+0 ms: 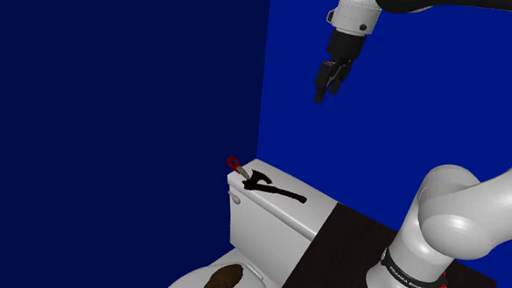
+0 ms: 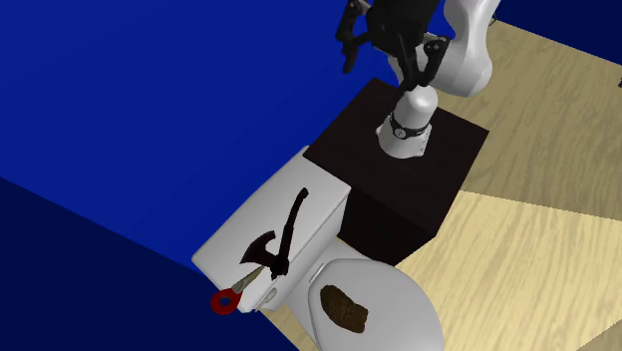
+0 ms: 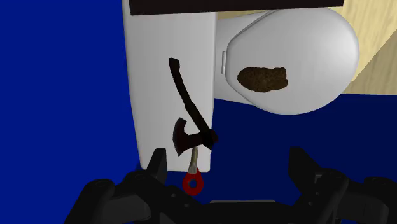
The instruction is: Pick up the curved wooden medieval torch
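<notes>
Dark, almost black in colour, the curved torch (image 1: 272, 189) lay flat along the top of the white toilet tank (image 1: 270, 228), its thin shaft running the tank's length and its flared head near the tank's outer end. A small tool with a red ring (image 1: 234, 164) lay at that same end of the tank, touching or just beside the torch's head, with its ring hanging past the tank's edge. A brown lump (image 1: 222, 282) sat on the closed toilet lid in front of the tank.

At the tank's other end stood the dark box stand (image 2: 399, 194), close against it, carrying the white arm. The black gripper (image 1: 327, 91) hung high above the tank, well apart from the torch and from everything on the tank. In the wrist view its fingers (image 3: 159, 164) stood wide apart with nothing between them, and the torch (image 3: 191, 111) lay on the tank far beyond them. Blue walls rose behind the tank.
</notes>
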### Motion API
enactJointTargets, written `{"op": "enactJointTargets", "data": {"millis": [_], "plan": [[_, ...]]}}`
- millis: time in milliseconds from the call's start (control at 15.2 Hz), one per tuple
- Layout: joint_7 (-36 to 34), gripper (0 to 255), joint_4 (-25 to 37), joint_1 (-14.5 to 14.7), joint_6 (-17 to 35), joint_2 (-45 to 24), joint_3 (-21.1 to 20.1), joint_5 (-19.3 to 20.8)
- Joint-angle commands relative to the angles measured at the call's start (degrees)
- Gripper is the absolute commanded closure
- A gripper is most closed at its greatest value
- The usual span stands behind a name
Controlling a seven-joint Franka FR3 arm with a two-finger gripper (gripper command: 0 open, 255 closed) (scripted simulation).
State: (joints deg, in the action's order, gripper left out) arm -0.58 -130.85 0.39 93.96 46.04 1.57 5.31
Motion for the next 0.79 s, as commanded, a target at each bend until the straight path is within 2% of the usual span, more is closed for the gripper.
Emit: {"op": "enactJointTargets", "data": {"millis": [0, 726], "plan": [[0.00, 0, 0.00, 0.00, 0.00, 0.00, 0.00, 0.00], [8.76, 0, -13.54, 0.84, 20.37, -8.26, 6.62, 2.61]]}}
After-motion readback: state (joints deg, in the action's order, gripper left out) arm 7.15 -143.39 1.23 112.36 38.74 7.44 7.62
